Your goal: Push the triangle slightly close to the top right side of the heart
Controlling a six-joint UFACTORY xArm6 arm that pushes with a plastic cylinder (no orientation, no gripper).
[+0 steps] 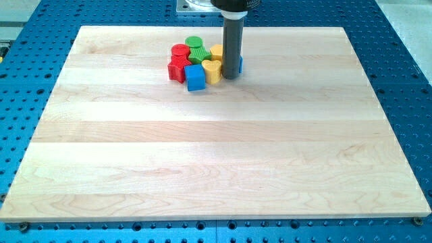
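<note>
Several blocks sit clustered near the view's top centre. A yellow heart (211, 69) lies at the cluster's lower right. A blue block (239, 64), probably the triangle, shows only as a sliver to the right of my rod, which hides most of it. My tip (231, 76) rests on the board just right of the heart, touching or nearly touching both.
Also in the cluster are a green cylinder (194, 42), a red cylinder (179, 50), a green star-like block (199, 54), a yellow block (217, 52), a red star-like block (178, 69) and a blue cube (195, 77). The wooden board (216, 162) lies on a blue perforated table.
</note>
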